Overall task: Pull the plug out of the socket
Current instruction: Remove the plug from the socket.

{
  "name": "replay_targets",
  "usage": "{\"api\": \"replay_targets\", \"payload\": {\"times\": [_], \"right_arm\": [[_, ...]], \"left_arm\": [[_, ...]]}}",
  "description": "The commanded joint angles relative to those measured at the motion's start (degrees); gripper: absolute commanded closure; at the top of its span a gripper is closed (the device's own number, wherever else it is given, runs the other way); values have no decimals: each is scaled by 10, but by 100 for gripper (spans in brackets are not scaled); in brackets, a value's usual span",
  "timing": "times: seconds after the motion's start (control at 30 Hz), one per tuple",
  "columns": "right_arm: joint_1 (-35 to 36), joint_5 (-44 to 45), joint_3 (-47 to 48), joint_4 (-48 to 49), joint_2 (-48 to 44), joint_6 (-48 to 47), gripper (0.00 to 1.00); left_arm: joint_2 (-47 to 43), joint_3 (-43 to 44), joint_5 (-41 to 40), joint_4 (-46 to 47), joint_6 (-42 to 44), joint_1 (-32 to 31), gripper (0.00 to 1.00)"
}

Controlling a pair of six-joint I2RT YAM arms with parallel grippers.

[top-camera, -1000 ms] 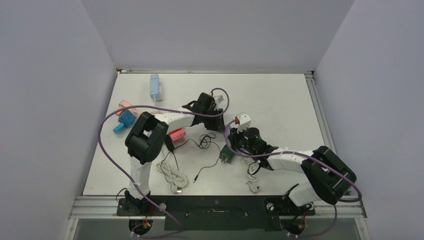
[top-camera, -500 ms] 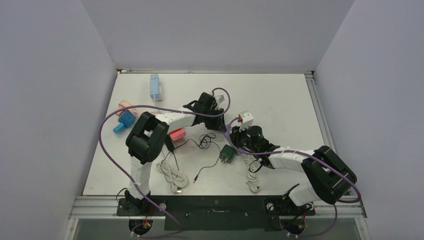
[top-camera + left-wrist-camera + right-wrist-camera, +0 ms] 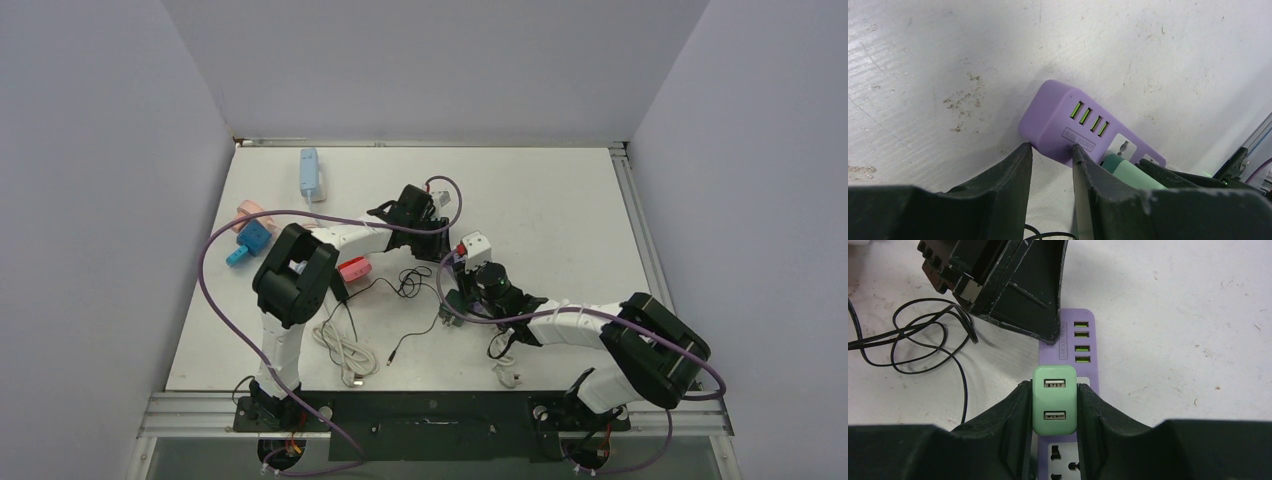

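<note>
Plug (image 3: 1055, 402) tight inside right tool (image 3: 1053, 387), on purple socket strip (image 3: 1068, 315)

The purple socket strip (image 3: 1071, 347) and the green plug (image 3: 1055, 400) are seen as smooth, matt plastic, while the white table (image 3: 948, 60) is shown scuffed and speckled, with a dull finish.

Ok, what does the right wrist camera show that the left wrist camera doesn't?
Only the right wrist: the two USB ports on the green plug, which the right gripper clamps. Only the left wrist: the side wall of the purple power strip. Both: a black cable, the strip, its four green ports, the plug, and the left gripper touching the strip's end.
</note>
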Motion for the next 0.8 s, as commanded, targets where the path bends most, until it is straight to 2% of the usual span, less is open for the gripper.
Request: {"api": "replay_targets", "payload": {"times": [0.0,0.2,0.47,0.77], "right_arm": [[24,7,25,1,10,-11,95],[11,-7,11,16,-6,10,95],[-76,-129,-22,56,-35,68,95],[-86,-133,-25,53,-42,65,95]], "left_arm": [[38,-4,-33,-51,23,-13,70],[39,-3,-36,-53,24,-14,70],[52,3,-48,-62,31,-24,71],[56,5,-54,-67,34,-29,71]]}}
